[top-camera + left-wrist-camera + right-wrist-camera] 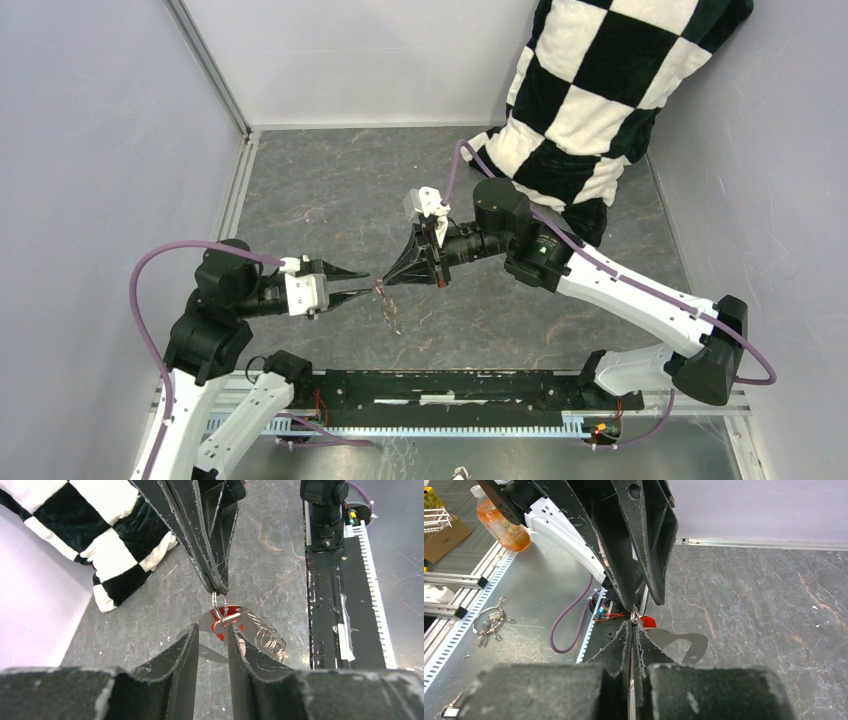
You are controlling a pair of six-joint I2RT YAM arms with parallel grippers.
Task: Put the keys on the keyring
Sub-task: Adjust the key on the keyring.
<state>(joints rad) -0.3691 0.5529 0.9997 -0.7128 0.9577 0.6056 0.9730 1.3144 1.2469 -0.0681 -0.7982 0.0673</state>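
Note:
A key with a red head [220,630] hangs at a small ring [220,609] of the keyring, above the grey table. My right gripper [218,589] comes in from the far side and is shut on that ring. The keyring's flat grey loop [663,636] juts out beside the right gripper [633,625], and its chain of rings [269,639] trails off to the side. My left gripper [213,628] stands partly open, its tips on either side of the red head and just short of it. From above, both grippers [368,283] [383,283] meet tip to tip over the key [380,292].
A black-and-white chequered cloth [600,80] lies at the back right of the table. A black rail [450,385] runs along the near edge. Off the table, an orange drink bottle [501,525] and a bunch of keys [489,622] rest on a metal bench.

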